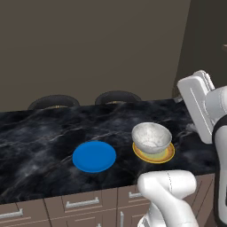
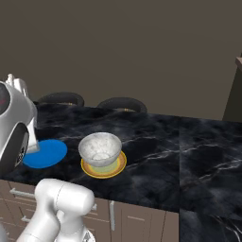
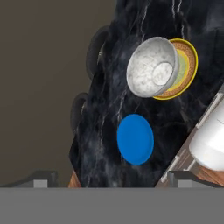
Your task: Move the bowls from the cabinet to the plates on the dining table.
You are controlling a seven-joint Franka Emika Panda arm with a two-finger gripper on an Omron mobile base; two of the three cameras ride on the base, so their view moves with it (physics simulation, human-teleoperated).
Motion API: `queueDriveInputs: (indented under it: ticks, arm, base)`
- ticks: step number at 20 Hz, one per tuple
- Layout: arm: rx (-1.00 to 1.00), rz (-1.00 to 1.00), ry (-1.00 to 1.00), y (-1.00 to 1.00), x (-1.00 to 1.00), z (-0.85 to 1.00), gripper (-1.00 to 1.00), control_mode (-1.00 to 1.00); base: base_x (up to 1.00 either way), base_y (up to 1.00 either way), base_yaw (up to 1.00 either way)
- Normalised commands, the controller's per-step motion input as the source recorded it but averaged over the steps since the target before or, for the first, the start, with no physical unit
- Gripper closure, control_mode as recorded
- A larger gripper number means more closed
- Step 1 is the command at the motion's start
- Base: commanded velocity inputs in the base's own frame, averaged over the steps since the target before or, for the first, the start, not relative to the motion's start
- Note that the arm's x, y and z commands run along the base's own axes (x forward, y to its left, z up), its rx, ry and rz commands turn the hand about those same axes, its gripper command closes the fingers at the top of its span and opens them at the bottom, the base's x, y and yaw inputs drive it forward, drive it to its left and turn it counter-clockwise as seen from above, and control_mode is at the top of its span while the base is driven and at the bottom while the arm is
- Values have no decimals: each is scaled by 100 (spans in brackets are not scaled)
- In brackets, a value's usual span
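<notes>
Near the bench's [image 1: 40,128] front edge, the marbled bowl [image 1: 151,138] sits on the yellow plate [image 1: 166,155]; probably rigid and breakable, best pinched at its rim. Hand [image 3: 112,178] spread, empty.

Yellow plate [image 1: 165,155] mostly hidden under marbled bowl [image 1: 151,137]; blue plate [image 2: 47,152] partly behind arm.

Glossy veined marble dining table [image 1: 44,128]
</notes>
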Motion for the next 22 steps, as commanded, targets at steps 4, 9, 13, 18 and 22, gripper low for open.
queueDriveInputs:
  ticks: [4, 9, 13, 18, 22]
  arm:
    - [0, -3, -7, 0, -23, 8, -100, -100]
    - [0, -1, -2, 1, -5, 2, -100, 100]
    - [0, 0, 0, 0, 0, 0, -100, 100]
    - [0, 0, 0, 0, 0, 0, -100, 100]
    - [0, 0, 0, 0, 0, 0, -100, 100]
  base:
    - [0, 0, 0]
    - [-23, 14, -2]
    - [-15, 60, 0]
    - [-2, 62, 0]
    - [-1, 62, 0]
